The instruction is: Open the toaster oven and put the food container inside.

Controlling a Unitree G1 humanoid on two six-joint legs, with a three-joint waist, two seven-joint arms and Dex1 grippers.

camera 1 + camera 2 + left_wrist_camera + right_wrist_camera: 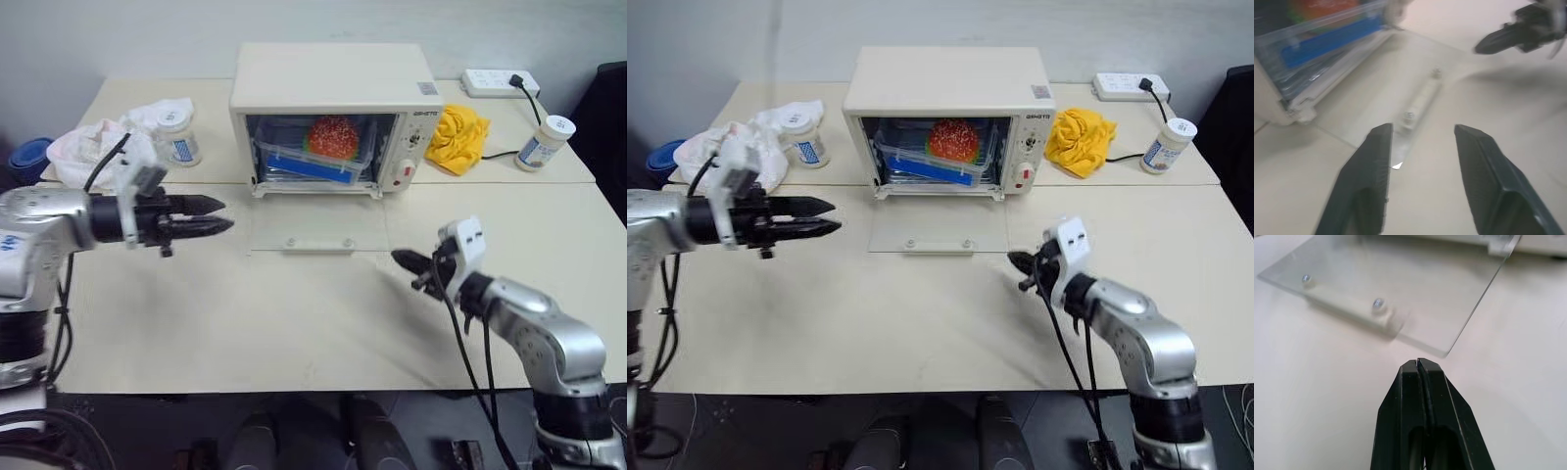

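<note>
With the food container [312, 157] inside the open toaster oven [328, 93], left gripper [217, 217] parted, right gripper [400, 258] pinched empty, placement looks complete.

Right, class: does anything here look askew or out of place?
The container sits tilted inside the oven, one end propped higher. The glass door lies open flat on the table.

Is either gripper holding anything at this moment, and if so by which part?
Nothing is held. The left gripper is open over bare table; the right gripper is shut on nothing.
</note>
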